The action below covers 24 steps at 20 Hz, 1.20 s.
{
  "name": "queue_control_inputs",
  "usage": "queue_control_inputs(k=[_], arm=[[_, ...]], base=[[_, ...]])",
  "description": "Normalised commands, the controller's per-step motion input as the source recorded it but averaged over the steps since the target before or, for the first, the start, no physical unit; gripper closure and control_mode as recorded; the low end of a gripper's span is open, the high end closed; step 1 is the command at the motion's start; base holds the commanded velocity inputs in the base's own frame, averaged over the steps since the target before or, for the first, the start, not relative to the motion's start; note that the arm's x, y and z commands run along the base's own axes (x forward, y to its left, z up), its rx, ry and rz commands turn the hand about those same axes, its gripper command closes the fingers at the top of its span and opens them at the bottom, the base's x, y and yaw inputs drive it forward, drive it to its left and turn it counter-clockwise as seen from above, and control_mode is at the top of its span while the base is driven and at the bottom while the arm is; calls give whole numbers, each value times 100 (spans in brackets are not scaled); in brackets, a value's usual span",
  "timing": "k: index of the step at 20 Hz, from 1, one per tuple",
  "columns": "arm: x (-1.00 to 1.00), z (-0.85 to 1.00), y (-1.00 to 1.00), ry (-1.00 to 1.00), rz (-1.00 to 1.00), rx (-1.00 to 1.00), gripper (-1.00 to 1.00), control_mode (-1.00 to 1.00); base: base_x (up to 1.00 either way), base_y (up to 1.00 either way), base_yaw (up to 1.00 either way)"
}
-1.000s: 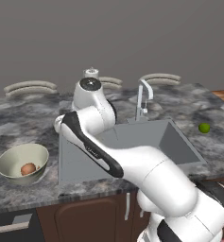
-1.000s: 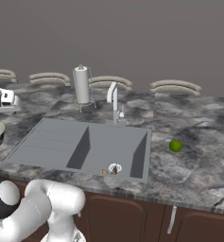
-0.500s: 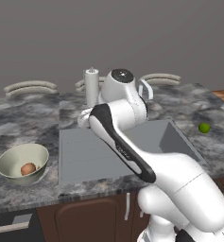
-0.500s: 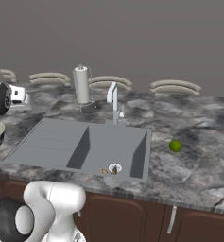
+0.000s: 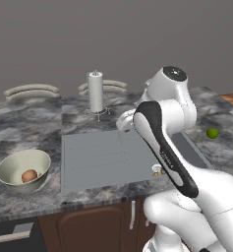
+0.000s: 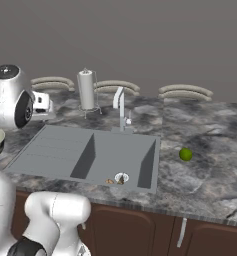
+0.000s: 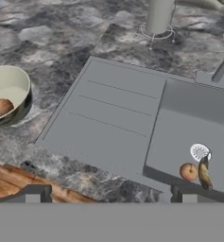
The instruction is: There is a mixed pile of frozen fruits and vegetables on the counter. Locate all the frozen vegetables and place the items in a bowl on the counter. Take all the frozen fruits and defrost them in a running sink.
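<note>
The pale cream-green bowl (image 5: 22,167) stands on the dark marbled counter (image 5: 19,128) at the left and holds a reddish-brown lump (image 5: 29,175), which also shows in the hand view (image 7: 0,107). A lime-green ball (image 6: 185,154) lies on the counter to the right of the sink (image 6: 65,150). In the basin, an orange-brown lump (image 7: 188,172) rests beside the round drain (image 7: 199,152), with a darker elongated piece (image 7: 204,174) touching it. My gripper (image 7: 108,194) hangs open and empty above the drainboard, between bowl and basin.
A paper-towel holder (image 5: 95,93) stands behind the drainboard. The chrome tap (image 6: 121,107) rises at the basin's back edge. Curved stool backs (image 6: 185,91) line the back of the counter. The counter's front edge drops to brown cabinets (image 6: 140,225).
The arm has swung right, away from the bowl and over the drainboard toward the sink. The jaws stayed open and empty. Bowl, lump and ball have not moved.
</note>
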Motion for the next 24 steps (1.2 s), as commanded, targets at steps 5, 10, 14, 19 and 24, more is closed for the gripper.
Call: queue_control_inputs(k=[5, 10, 14, 19, 24], arm=[[-21, 7, -92, 0, 0, 0, -100, -100], [-18, 8, -85, 0, 0, 0, -100, -100], [-12, 7, -83, 0, 0, 0, -100, -100], [-5, 0, -84, 2, -1, 0, -100, -100], [0, 0, -77, 5, -1, 0, -100, -100]], base=[[0, 0, 0], [0, 0, 0], [0, 0, 0], [0, 0, 0], [0, 0, 0]])
